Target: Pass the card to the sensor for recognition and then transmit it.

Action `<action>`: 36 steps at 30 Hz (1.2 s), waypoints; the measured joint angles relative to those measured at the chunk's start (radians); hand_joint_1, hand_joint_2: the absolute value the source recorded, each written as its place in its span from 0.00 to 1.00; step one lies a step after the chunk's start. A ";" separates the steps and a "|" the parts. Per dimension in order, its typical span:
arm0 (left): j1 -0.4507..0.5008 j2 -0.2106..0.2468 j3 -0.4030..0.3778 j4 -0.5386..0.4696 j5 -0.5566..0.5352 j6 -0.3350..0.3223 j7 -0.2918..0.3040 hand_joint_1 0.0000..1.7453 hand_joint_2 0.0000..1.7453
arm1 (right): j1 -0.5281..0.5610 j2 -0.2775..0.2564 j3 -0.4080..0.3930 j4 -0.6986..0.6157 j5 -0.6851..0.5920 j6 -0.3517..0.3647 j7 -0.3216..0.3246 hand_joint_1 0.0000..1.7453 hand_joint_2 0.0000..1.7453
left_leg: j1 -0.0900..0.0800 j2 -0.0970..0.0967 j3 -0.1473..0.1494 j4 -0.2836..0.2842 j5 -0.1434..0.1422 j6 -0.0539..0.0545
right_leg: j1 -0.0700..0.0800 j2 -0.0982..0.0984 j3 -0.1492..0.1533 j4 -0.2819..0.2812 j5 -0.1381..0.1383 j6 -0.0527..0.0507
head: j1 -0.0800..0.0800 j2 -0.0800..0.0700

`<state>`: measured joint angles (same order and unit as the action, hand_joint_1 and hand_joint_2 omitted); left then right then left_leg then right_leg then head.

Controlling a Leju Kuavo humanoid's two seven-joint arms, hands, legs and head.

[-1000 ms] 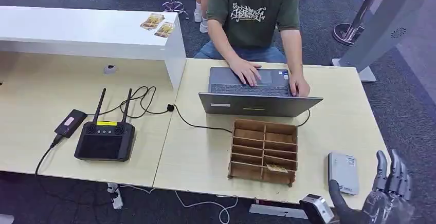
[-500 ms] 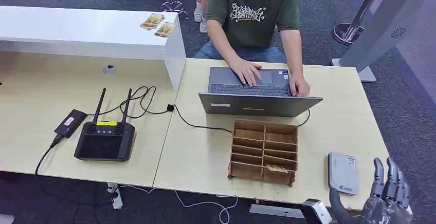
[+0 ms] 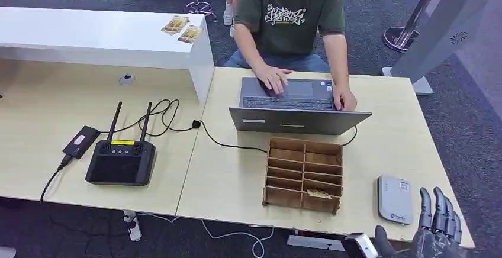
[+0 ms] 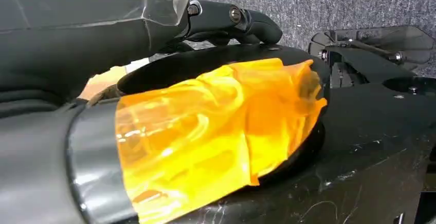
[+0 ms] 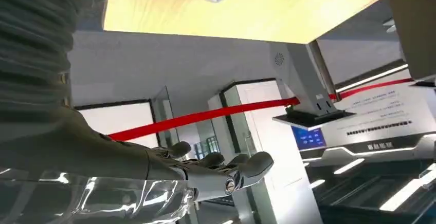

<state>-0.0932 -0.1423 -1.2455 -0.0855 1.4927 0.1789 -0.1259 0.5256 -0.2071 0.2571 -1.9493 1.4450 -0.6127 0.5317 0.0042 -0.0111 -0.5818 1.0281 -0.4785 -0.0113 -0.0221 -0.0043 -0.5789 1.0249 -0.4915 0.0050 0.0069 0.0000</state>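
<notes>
Right robot hand [image 3: 437,228] lower, nearer table edge than before — fingers spread, empty (sensor [image 3: 395,199] just beside).

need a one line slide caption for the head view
Right hand raised open beside the grey card sensor, wooden organizer at centre, person typing on a laptop.

Compartment box [image 3: 303,174] near centre of counter [image 3: 231,175], card [image 3: 319,194] in its near-right compartment. Laptop [image 3: 296,107] just behind box, person [image 3: 290,18] at far side. Sensor [image 3: 395,199] right of box, near counter's near edge. Right hand [image 3: 435,231] just near-right of sensor. Controller [image 3: 121,157] well left, cable [image 3: 225,142] running between.
</notes>
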 joint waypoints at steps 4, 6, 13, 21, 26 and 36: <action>0.000 -0.001 0.000 0.000 0.000 0.006 0.000 0.00 0.00 | 0.007 -0.018 0.016 0.000 -0.003 0.003 0.014 0.00 1.00 | 0.000 0.000 0.000 0.000 0.000 0.000 | 0.000 0.000 0.000 0.000 0.000 0.000 | 0.000 0.000; 0.000 -0.002 0.000 0.000 0.000 0.009 0.000 0.00 0.00 | 0.011 -0.026 0.022 0.000 -0.004 0.007 0.023 0.00 1.00 | 0.000 0.000 0.000 0.000 0.000 0.000 | 0.000 0.000 0.000 0.000 0.000 0.000 | 0.000 0.000; 0.001 -0.002 0.000 0.000 0.000 0.010 0.000 0.00 0.00 | 0.011 -0.040 0.035 0.000 0.006 -0.001 0.031 0.00 1.00 | 0.000 0.000 0.000 0.000 0.000 0.000 | 0.000 0.000 0.000 0.000 0.000 0.000 | 0.000 0.000; 0.001 -0.002 0.000 0.000 0.000 0.010 0.000 0.00 0.00 | 0.011 -0.047 0.045 0.000 0.012 0.021 0.053 0.00 1.00 | 0.000 0.000 0.000 0.000 0.000 0.000 | 0.000 0.000 0.000 0.000 0.000 0.000 | 0.000 0.000; 0.001 -0.002 0.000 0.000 0.000 0.010 0.001 0.00 0.00 | 0.018 -0.071 0.069 -0.001 -0.007 0.070 0.095 0.00 1.00 | 0.000 0.000 0.000 0.000 0.000 0.001 | 0.000 0.000 0.000 0.000 0.000 0.000 | 0.000 0.000; 0.001 -0.002 0.000 0.000 0.000 0.009 0.004 0.00 0.00 | 0.014 -0.143 0.175 0.005 -0.072 0.086 0.166 0.00 1.00 | 0.000 0.000 0.000 0.000 -0.001 0.001 | 0.000 0.000 0.000 0.000 0.000 0.000 | 0.000 0.000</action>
<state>-0.0924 -0.1438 -1.2455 -0.0851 1.4927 0.1877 -0.1217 0.5395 -0.3502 0.4322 -1.9440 1.3729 -0.5264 0.6973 0.0041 -0.0111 -0.5821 1.0281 -0.4795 -0.0105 -0.0221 -0.0042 -0.5789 1.0247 -0.4918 0.0050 0.0065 0.0000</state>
